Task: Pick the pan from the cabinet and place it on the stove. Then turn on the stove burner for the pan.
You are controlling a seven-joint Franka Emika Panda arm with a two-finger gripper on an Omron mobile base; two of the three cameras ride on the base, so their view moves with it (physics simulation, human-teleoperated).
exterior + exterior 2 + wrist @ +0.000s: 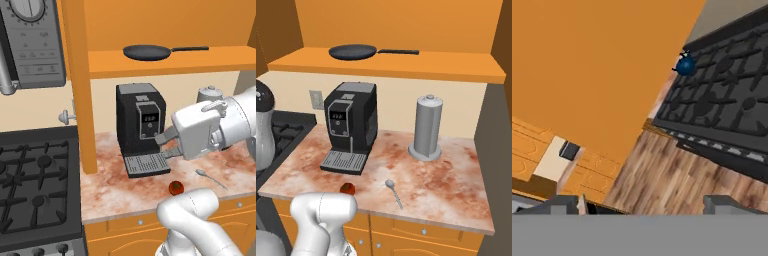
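Your pan [146, 52] sits on the open cabinet [170, 63] shelf at twelve o'clock, above the coffee machine [139, 120], handle pointing three o'clock. Expect it rigid, top-heavy and slick; take the handle close to the bowl. Your gripper [167, 144] is spread wide, empty.

arm's bent up from the lower right with the hand pointing left, and the gripper [167, 144] has its fingers [164, 137] spread wide apart with nothing between them
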